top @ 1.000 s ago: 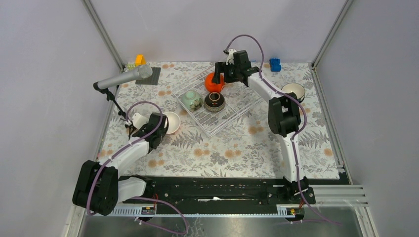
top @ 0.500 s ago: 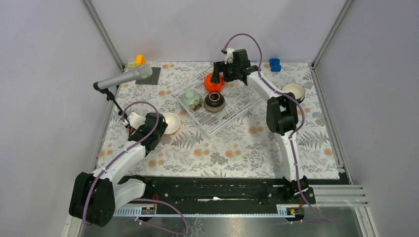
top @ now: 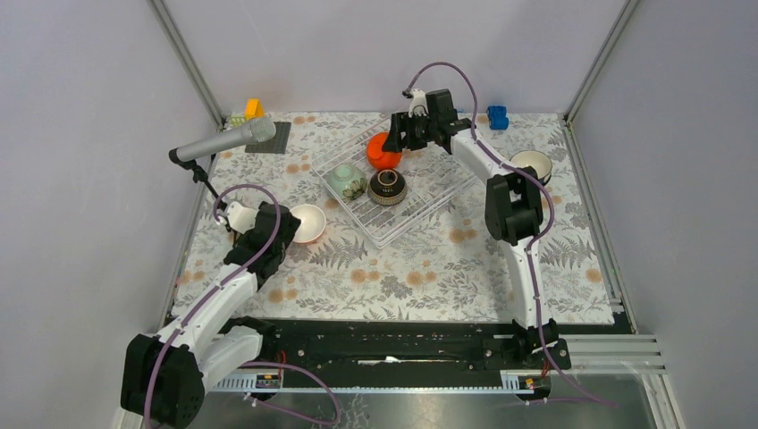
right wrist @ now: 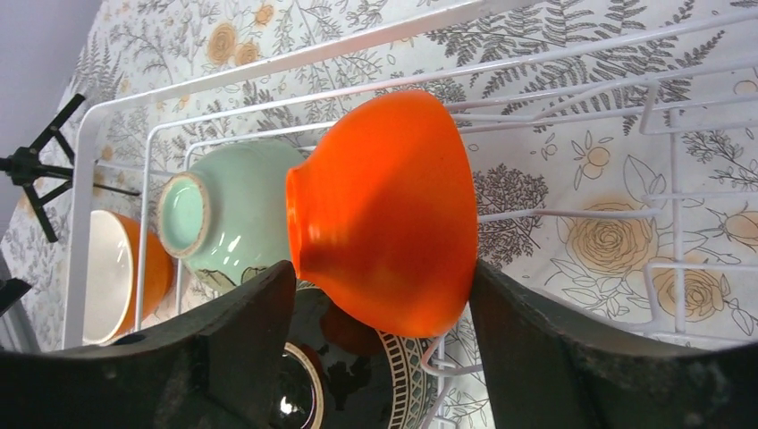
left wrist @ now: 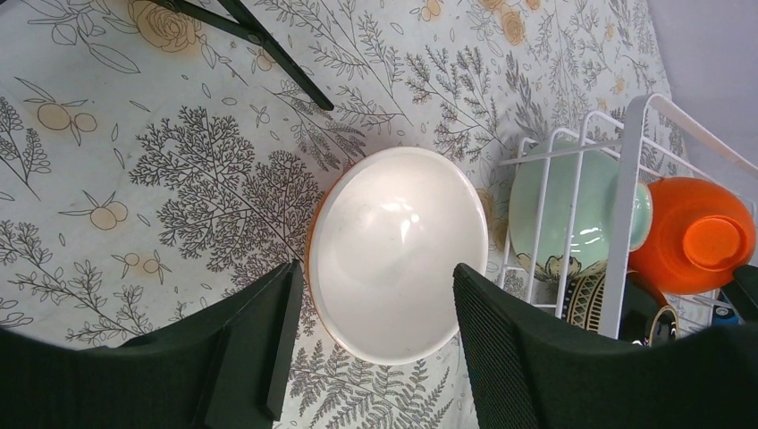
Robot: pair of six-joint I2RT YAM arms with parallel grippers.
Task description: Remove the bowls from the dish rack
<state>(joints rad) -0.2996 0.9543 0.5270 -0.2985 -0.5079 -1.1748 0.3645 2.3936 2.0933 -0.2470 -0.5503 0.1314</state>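
Left jaws are spread wide, fingers (left wrist: pixel 250 357) on either side of the white-lined bowl (left wrist: pixel 398 255). That one's orange outside and white inside, sitting upright on the bench (top: pixel 429 268) just left of the rack (top: pixel 420 206). The fingers look like they're hanging over its rim rather than squeezing it. The gap on one side is tiny though, so I can't swear nothing is touching.

Right jaws are fairly wide too, but they've got the orange bowl (right wrist: pixel 384 214) between them. Both of the fingers (right wrist: pixel 554 349) look pressed against its sides, so I'd call that a grip. The bowl is tipped on its side at the far corner of the rack, with its foot pointing toward the green bowl (right wrist: pixel 232 214). I can't tell whether it's lifted clear of the wires or resting on them.

What's in the rack besides that:
- the green bowl, tipped on its side with its foot showing
- the dark bowl (top: pixel 388 186), patterned, upside down, right next to the green one

Outside the rack there's the far-right bowl (top: pixel 531 165), dark outside and white inside. It's upright on the bench near the right edge, well apart from the rack. There's also a mic (top: pixel 223 141) on a tripod at the left side of the bench, beyond the white-lined bowl.
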